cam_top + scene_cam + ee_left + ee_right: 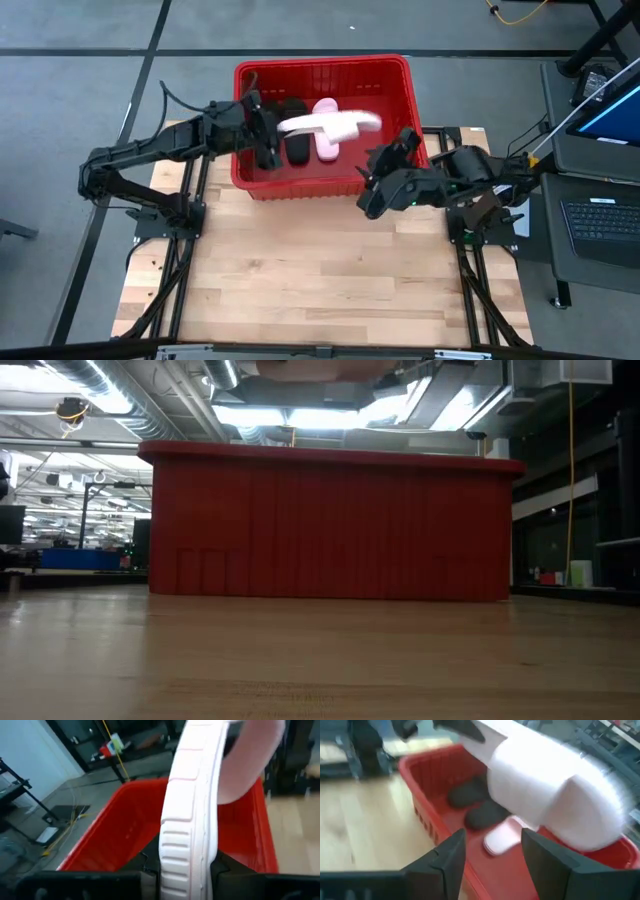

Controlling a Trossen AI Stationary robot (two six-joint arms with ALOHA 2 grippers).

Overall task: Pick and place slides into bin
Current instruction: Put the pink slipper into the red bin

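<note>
My left gripper (pixel 272 135) pinches a pale pink slide (pixel 330 124) over the red bin (pixel 405 80) on the far side of the wooden table (pixel 320 280). Right gripper (pixel 385 165) gapes, empty. Grey floor (pixel 80 80) surrounds.

The table (pixel 300 270) is of light wooden planks — on it, at the far edge, stands the red bin (pixel 325 185), nothing else visible.

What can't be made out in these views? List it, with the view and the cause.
- Low view: the bin wall hides everything inside it.
- Left wrist view: the held pink slide fills the middle of the picture, hiding the bin floor.
- Right wrist view: motion blur smears the pink slide; the black slides are vague.
- High view: the left gripper fingers are too small to read.
</note>
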